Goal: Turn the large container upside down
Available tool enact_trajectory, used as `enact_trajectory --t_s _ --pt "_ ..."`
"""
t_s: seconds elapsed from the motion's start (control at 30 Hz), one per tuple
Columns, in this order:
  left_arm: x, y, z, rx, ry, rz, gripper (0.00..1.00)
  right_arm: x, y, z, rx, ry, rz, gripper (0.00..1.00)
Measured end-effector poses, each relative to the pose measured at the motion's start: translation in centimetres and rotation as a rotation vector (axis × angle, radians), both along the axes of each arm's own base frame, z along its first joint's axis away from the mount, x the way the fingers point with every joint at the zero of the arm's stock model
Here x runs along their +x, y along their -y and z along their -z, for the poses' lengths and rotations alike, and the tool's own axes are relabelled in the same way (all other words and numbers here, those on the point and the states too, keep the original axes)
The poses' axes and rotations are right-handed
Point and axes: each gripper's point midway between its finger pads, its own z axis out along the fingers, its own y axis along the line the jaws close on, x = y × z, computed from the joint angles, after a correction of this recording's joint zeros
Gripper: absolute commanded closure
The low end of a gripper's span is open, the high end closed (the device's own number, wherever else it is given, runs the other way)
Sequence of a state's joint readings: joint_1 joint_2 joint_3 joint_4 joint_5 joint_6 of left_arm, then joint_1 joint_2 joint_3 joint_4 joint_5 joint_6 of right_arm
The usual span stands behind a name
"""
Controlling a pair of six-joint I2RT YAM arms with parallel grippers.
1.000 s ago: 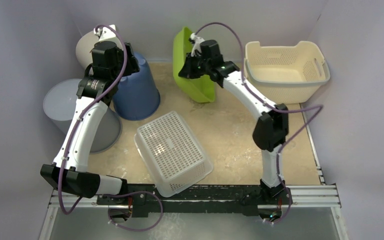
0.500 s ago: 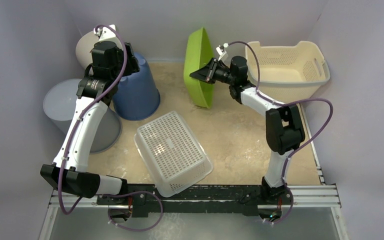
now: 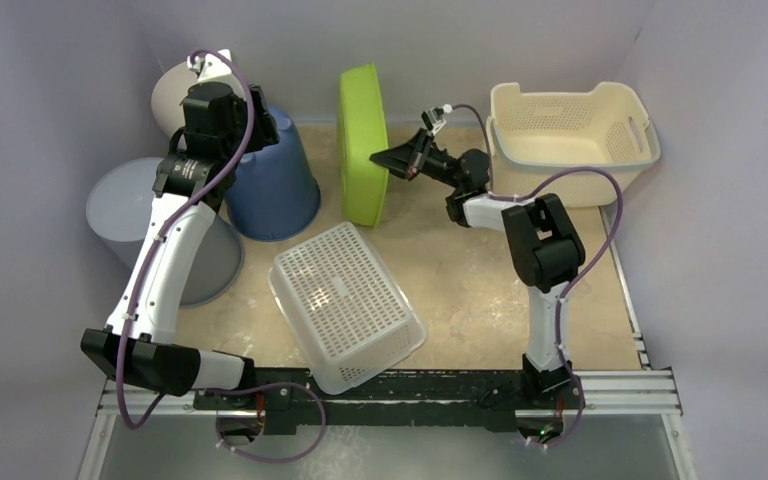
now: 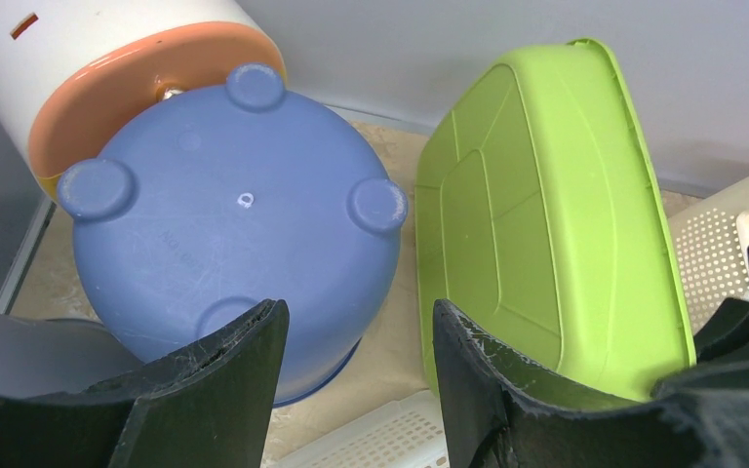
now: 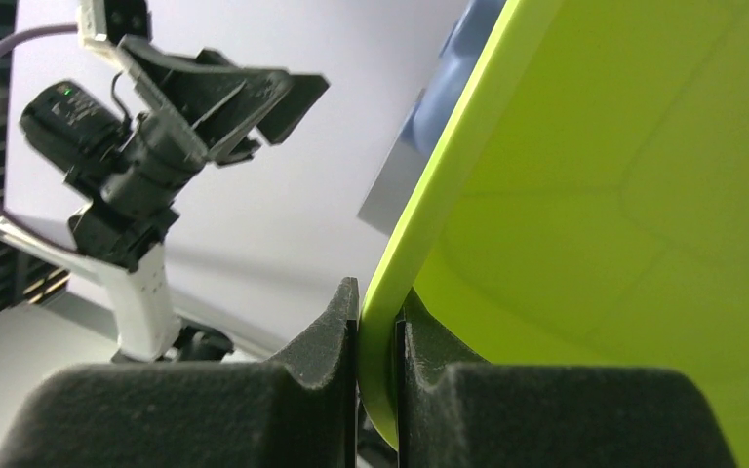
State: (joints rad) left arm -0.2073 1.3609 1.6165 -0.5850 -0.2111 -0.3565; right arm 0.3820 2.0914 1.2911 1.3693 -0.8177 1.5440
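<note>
The large container is a lime-green tub (image 3: pixel 361 145) standing on its edge at the back of the table, open side to the right. In the left wrist view its underside (image 4: pixel 546 224) faces the camera. My right gripper (image 5: pixel 377 312) is shut on the tub's rim, which sits pinched between the two pads; in the top view it meets the tub's right side (image 3: pixel 388 160). My left gripper (image 4: pixel 356 322) hangs open over the blue bucket, left of the tub, with nothing between its fingers.
An upside-down blue bucket (image 3: pixel 278 185) stands just left of the tub, with a grey bin (image 3: pixel 125 215) and a white cylinder with an orange rim (image 4: pixel 107 68) beyond it. An upturned white perforated basket (image 3: pixel 345 300) lies in front. A cream basket (image 3: pixel 570 135) sits at the back right.
The right arm has folded and turned its wrist, swinging the green tub from a lean up onto its edge and a little to the left. The left arm has not moved.
</note>
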Motion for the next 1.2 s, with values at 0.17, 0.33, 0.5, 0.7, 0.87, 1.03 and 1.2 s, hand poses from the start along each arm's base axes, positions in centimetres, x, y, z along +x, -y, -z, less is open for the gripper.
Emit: enact_trajectory --t_s 0.17,0.33,0.5,0.7,0.87,1.03,1.2 --pt "0.0 0.0 0.0 0.000 0.000 -0.001 0.44 -2.7 1.0 1.3 0.045 -0.038 -0.011 0.94" --pt "0.0 -0.1 0.0 0.000 0.000 -0.003 0.44 -4.1 3.3 2.1 0.048 -0.067 0.055 0.90" --pt "0.0 -0.1 0.0 -0.001 0.000 -0.002 0.44 -4.0 4.4 3.0 -0.020 -0.074 0.113 0.85" --pt "0.0 0.0 0.0 -0.004 -0.001 0.006 0.44 -2.5 5.2 3.7 -0.204 -0.090 0.172 0.81" --pt "0.0 0.1 0.0 -0.005 -0.001 0.009 0.44 -1.5 5.2 4.1 -0.363 -0.091 0.188 0.81" --pt "0.0 0.2 0.0 -0.006 -0.001 0.012 0.44 -1.9 5.8 4.6 -0.458 -0.116 0.189 0.76" --pt "0.0 0.2 0.0 -0.008 -0.001 0.017 0.44 -2.1 6.8 5.4 -0.521 -0.152 0.222 0.68"
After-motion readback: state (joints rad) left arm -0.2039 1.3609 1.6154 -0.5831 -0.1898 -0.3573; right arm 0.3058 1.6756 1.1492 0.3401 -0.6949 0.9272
